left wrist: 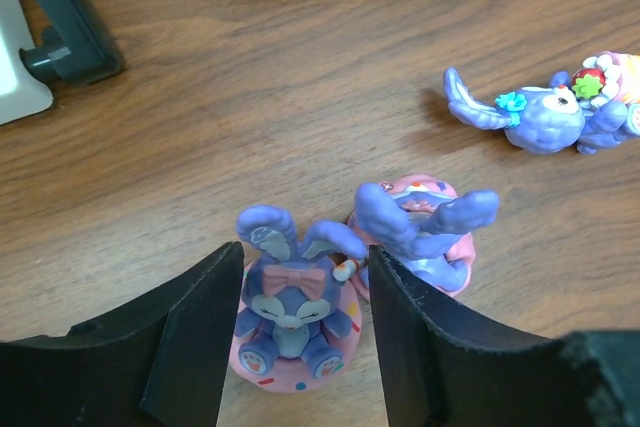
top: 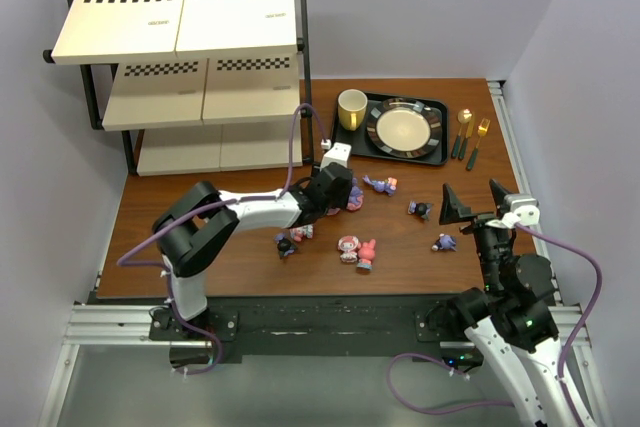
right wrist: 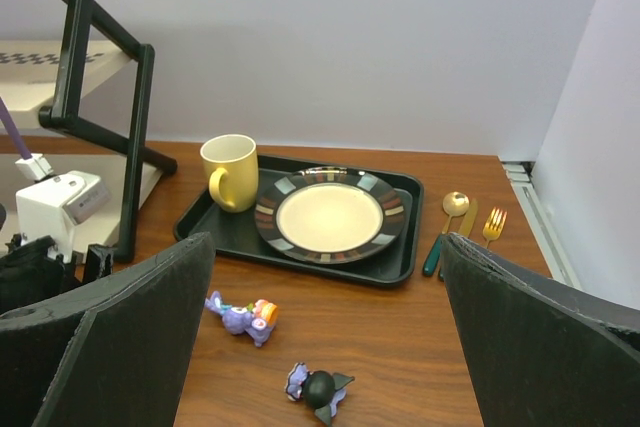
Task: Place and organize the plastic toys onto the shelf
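Nothing is done yet, judging by the top view: the shelf [top: 180, 17] stands at the back left corner of the tabletop [top: 250, 267], and no toy shows on any of its boards, though the lower tiers are partly hidden.

Every toy in sight lies on the tabletop, scattered across its middle. The left gripper [left wrist: 305, 257] is low over one of them, a purple bunny [left wrist: 290, 317] on a pink base. Its jaws stand narrow, one on each side of the bunny and very close. I cannot tell whether they press on it.

A second bunny [left wrist: 425, 232] sits just beside it, touching or nearly so, and a purple toy [left wrist: 545, 117] lies further off.

The right gripper [right wrist: 328, 247] hangs near the right edge, jaws wide, holding nothing.

Still to do, I judge: the first pick, then all the rest.
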